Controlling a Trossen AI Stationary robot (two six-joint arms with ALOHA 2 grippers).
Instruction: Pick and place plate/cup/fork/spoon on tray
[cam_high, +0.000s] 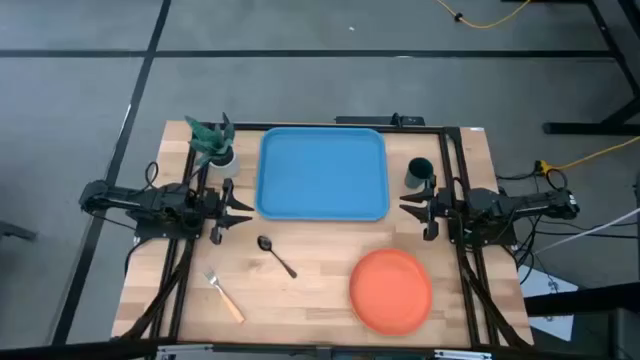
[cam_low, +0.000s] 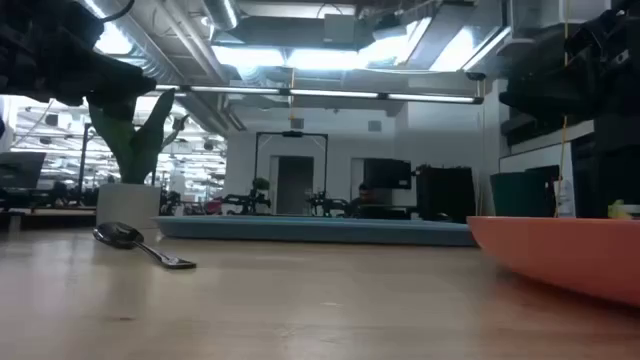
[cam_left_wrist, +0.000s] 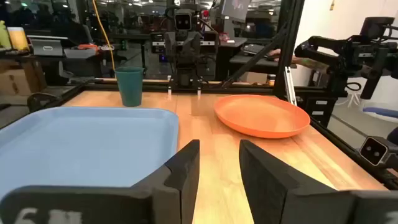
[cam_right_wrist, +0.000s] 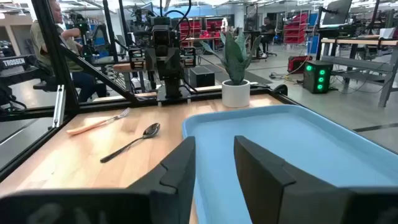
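The light-blue tray (cam_high: 322, 172) lies at the table's far middle. The orange plate (cam_high: 391, 290) lies near the front right. The dark teal cup (cam_high: 419, 172) stands upright right of the tray. The dark spoon (cam_high: 276, 256) lies in front of the tray, and the orange-handled fork (cam_high: 224, 296) lies at the front left. My left gripper (cam_high: 243, 211) is open and empty at the tray's left side. My right gripper (cam_high: 408, 208) is open and empty at the tray's right side, near the cup.
A small white pot with a green plant (cam_high: 216, 146) stands at the far left, close to the left arm. Black frame rails (cam_high: 455, 180) run along the table's sides. Bare wood lies between the spoon and the plate (cam_high: 320, 290). A person (cam_right_wrist: 53, 25) sits beyond the table.
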